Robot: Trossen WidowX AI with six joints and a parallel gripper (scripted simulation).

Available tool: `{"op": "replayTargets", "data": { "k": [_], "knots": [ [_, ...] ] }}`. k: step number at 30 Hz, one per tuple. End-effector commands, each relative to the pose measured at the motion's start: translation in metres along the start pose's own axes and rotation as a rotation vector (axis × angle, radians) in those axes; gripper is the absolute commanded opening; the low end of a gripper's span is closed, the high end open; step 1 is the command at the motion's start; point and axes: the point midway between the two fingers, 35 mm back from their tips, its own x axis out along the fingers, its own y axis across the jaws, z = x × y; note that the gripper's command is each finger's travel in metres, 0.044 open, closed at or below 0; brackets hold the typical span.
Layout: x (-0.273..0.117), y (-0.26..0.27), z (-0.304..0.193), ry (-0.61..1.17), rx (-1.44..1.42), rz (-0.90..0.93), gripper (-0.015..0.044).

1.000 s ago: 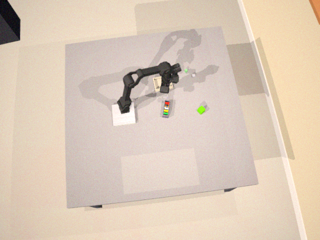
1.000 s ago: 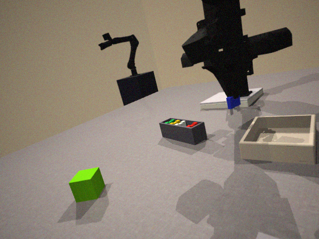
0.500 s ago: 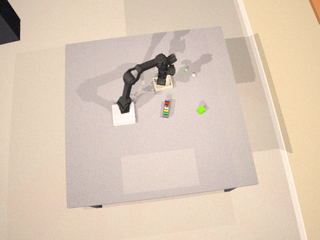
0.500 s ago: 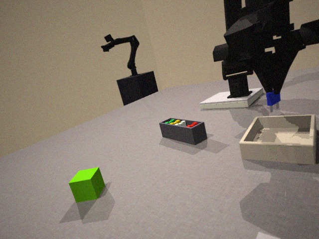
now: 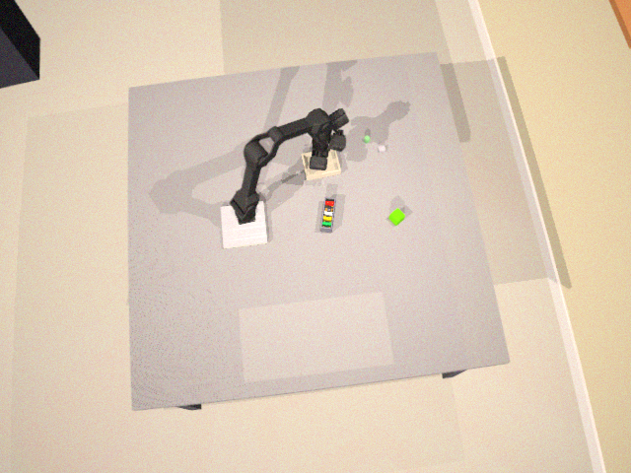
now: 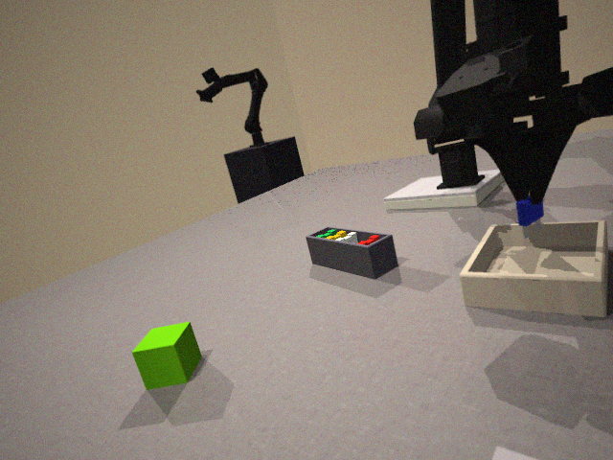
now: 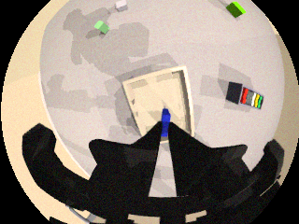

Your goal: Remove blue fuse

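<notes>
Your gripper [image 6: 530, 195] is clamped on the blue fuse [image 6: 529, 211], which hangs from the fingertips above the tray [image 6: 534, 291], clear of its floor. In the exterior view the fuse sits over the tray's far rim; in the wrist view it lies over the tray's [image 7: 134, 103] near edge, so you cannot tell exactly how far inside the walls it is. The fuse block [image 6: 352, 253] stands on the surface [image 6: 306, 386] well apart from the tray, with green, yellow, white and red fuses seated in it. The arm reaches from its white base plate [image 5: 244, 225] across to the tray [image 5: 333, 170]. A green cube [image 6: 167, 354] rests near the front of the surface, away from both.
</notes>
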Motion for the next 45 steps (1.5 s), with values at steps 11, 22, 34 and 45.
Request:
{"op": "replayTargets", "data": {
  "k": [11, 22, 34, 45],
  "knots": [
    [0.015, -0.001, -0.001, 0.001, 0.0, -0.001, 0.0026],
    [0.015, -0.001, -0.001, 0.001, 0.0, -0.001, 0.0315],
    [-0.022, -0.001, -0.001, 0.005, 0.003, 0.0, 0.033],
    [-0.02, -0.001, -0.001, 0.002, 0.0, -0.002, 0.033]
  ]
}}
